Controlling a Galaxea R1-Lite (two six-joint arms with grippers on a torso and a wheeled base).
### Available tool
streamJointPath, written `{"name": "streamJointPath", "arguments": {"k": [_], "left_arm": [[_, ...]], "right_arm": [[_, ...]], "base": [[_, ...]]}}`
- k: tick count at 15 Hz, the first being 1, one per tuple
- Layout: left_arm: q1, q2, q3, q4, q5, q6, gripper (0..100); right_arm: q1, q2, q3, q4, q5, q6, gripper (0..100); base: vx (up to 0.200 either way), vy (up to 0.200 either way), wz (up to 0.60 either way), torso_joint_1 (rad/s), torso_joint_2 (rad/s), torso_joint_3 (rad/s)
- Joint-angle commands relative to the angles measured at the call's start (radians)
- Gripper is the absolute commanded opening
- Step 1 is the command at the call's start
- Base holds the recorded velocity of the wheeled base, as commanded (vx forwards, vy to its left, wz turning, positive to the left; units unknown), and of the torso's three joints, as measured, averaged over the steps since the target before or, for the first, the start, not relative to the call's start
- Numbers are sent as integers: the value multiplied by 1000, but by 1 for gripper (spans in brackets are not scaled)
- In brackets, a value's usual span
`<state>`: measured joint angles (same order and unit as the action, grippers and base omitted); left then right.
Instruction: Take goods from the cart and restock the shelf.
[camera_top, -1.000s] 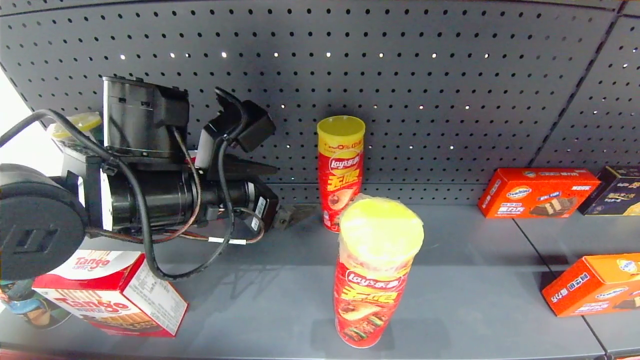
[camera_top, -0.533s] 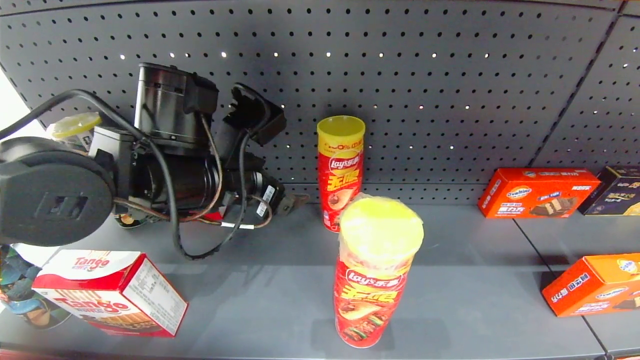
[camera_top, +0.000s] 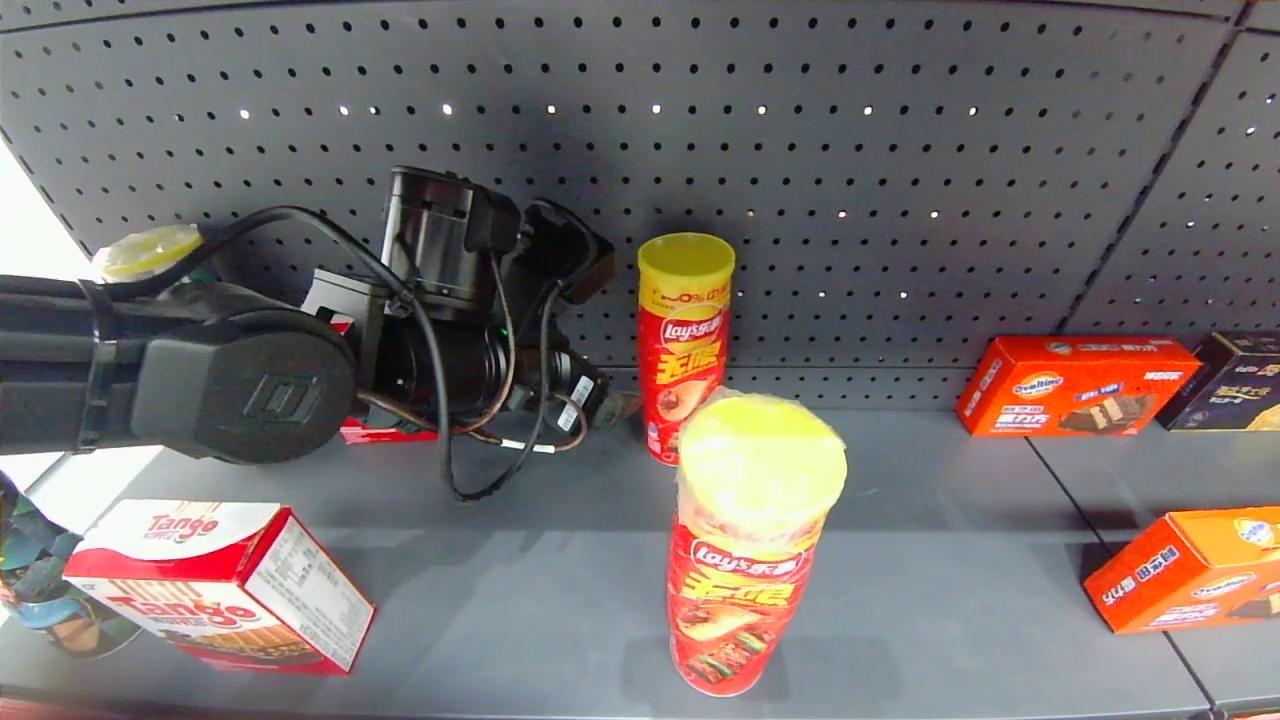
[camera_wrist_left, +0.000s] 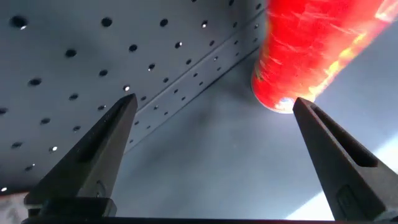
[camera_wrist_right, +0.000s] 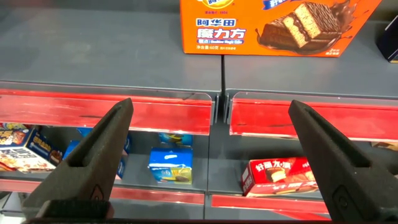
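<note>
You're looking at a grey shelf (camera_top: 520, 600) carrying two upright cans: the rear chip can (camera_top: 684, 345) is standing by the pegboard back, and the front chip can (camera_top: 748, 560) is standing nearer the edge. A wafer box (camera_top: 215, 590) is lying front-left. Two orange boxes (camera_top: 1075, 385) (camera_top: 1185, 570) and a dark box (camera_top: 1235, 385) are sitting to the right.

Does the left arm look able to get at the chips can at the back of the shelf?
Probably yes: the left gripper, open, sits just beside the rear chips can with bare shelf between.
</note>
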<state>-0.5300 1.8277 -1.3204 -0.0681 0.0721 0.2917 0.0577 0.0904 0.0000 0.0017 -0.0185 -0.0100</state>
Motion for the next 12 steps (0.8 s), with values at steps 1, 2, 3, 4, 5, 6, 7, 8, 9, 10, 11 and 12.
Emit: {"name": "streamJointPath", "arguments": {"k": [1, 2, 3, 4, 5, 6, 7, 8, 9, 10, 11, 12], "left_arm": [[2, 33, -20, 1, 5, 0, 100], [4, 41, -29, 1, 6, 0, 100], [4, 53, -39, -1, 8, 0, 100], [4, 58, -49, -2, 9, 0, 100], [4, 58, -49, -2, 9, 0, 100], [4, 74, -68, -2, 11, 0, 100], [4, 87, -85, -2, 25, 0, 100], [2, 91, -92, -2, 26, 1, 100], [2, 93, -95, -2, 26, 1, 100], [1, 93, -95, -2, 26, 1, 100], [-1, 93, -94, -2, 26, 1, 100], [-1, 93, -94, -2, 26, 1, 100]], "right_arm": [[1, 2, 0, 0, 0, -1, 100], [1, 2, 0, 0, 0, -1, 100], [1, 0, 0, 0, 0, -1, 100], [1, 2, 0, 0, 0, -1, 100], [1, 2, 0, 0, 0, -1, 100], [1, 2, 0, 0, 0, 1, 100], [1, 2, 0, 0, 0, -1, 100], [1, 2, 0, 0, 0, -1, 100], [1, 2, 0, 0, 0, -1, 100], [1, 2, 0, 0, 0, -1, 100], [1, 2, 0, 0, 0, -1, 100], [1, 2, 0, 0, 0, -1, 100]], "base": [[0, 0, 0, 0, 0, 0], [0, 0, 0, 0, 0, 0], [0, 0, 0, 0, 0, 0], [0, 0, 0, 0, 0, 0], [0, 0, 0, 0, 0, 0], [0, 0, 0, 0, 0, 0], [0, 0, 0, 0, 0, 0], [0, 0, 0, 0, 0, 0], [0, 0, 0, 0, 0, 0], [0, 0, 0, 0, 0, 0], [0, 0, 0, 0, 0, 0], [0, 0, 0, 0, 0, 0]]}}
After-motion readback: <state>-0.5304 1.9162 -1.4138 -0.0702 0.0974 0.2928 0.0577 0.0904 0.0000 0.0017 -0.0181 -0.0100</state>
